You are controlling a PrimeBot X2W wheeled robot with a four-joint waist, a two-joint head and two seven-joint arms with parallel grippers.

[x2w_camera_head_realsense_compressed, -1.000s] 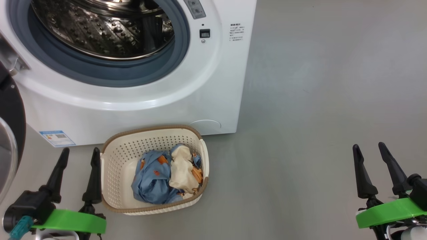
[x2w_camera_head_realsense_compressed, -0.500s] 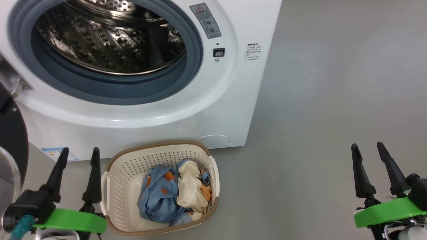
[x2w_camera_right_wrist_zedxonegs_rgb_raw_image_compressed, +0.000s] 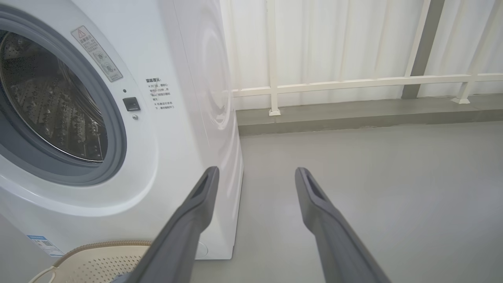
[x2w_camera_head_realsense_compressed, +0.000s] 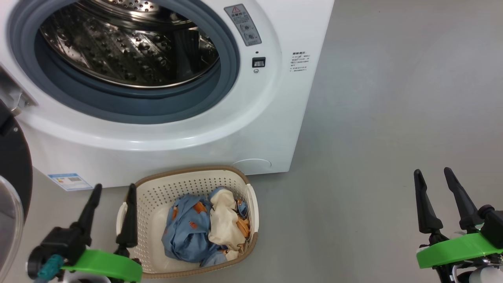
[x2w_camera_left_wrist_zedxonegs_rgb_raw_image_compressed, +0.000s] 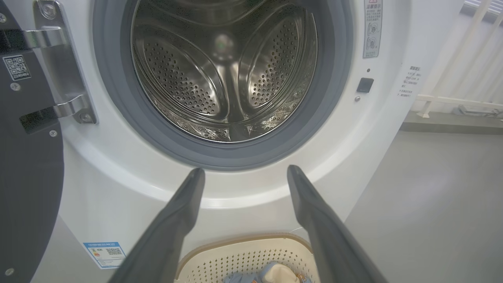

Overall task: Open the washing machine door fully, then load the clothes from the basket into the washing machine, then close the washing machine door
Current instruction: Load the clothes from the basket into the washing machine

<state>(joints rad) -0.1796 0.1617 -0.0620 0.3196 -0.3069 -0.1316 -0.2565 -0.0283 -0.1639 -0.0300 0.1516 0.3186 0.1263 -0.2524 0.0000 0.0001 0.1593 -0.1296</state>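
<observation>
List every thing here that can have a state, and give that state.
washing machine door, open, swung aside.
drum, empty, no garment inside.
basket, upright on the floor, holding the clothes.
clothes, crumpled in the basket, not yet loaded.
left gripper, open, holding nothing.
right gripper, open, holding nothing.

Washing machine shell is smooth glossy white, the drum is shiny perforated steel, and the seal looks like matt grey-blue rubber. Washing machine door is glossy black with polished metal hinges. Basket is cream plastic with a brown woven-look rim. Clothes are soft crumpled cloth. My fingers look like matt dark plastic. Floor is smooth matt grey.
</observation>
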